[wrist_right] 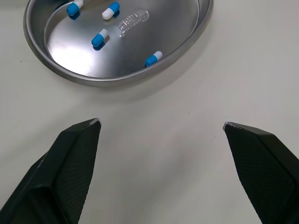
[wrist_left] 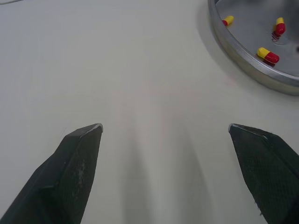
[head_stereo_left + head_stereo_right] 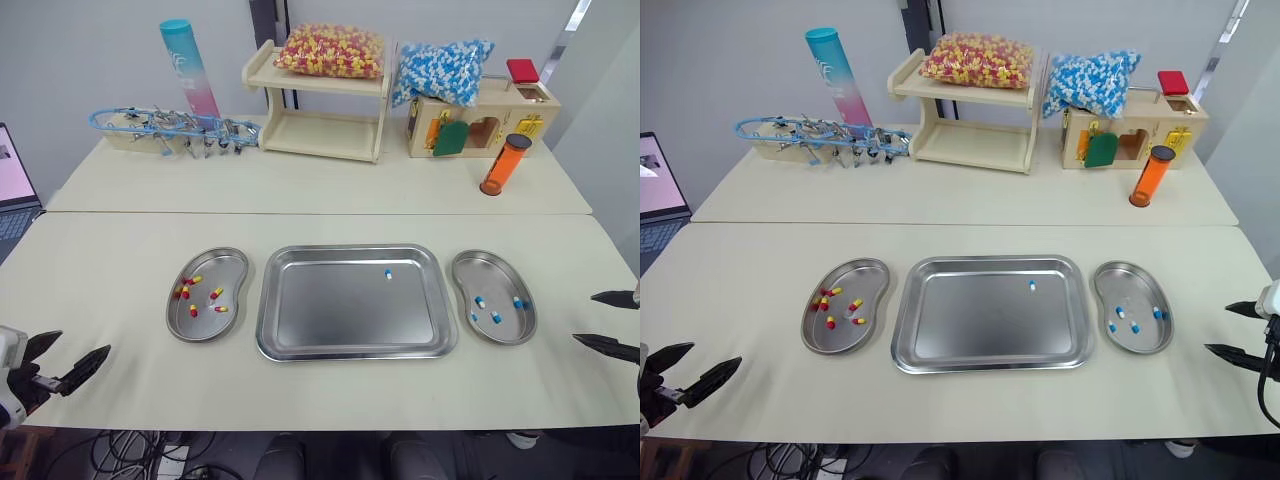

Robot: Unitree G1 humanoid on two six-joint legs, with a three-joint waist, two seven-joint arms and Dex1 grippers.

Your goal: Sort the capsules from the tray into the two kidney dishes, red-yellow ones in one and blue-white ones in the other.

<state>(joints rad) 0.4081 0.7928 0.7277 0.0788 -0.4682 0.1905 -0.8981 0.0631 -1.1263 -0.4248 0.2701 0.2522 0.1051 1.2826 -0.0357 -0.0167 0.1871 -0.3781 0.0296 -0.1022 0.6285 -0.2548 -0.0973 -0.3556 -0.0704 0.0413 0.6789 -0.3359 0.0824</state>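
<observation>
**Cream tabletop (image 3: 130, 280) check-in: one capsule lying in the tray, both grippers hanging open**

Running along the back first, a laptop (image 3: 12, 190) is peeking in at the far left edge. Next, a rack of metal instruments (image 3: 170, 128) is lying beside a blue-pink tube (image 3: 188, 65) that's standing upright. A wooden shelf (image 3: 320, 110) is carrying a bag of red-yellow capsules (image 3: 330, 50) on its top level. A bag of blue-white capsules (image 3: 440, 70) is slumping on a wooden box (image 3: 485, 120), and an orange vial (image 3: 503, 164) is standing just in front of that box.

Up front, the left gripper (image 3: 83, 342) is hovering over bare table near the front edge, well apart from the left kidney dish (image 3: 225, 270). Its fingers are spread wide and gripping nothing. That dish is holding a handful of red-yellow capsules (image 3: 215, 293), mostly scattered across its left half.

Just beside it, the tray (image 3: 340, 310) is sitting in the middle. A single blue-white capsule (image 3: 388, 273) is lying in it, up near the far right corner.

The right kidney dish (image 3: 490, 280) is sitting just beside the tray, with four blue-white ones (image 1: 100, 38) lying in it. The right gripper (image 3: 584, 318) is hanging near that dish without touching it, fingers wide apart and empty too.
</observation>
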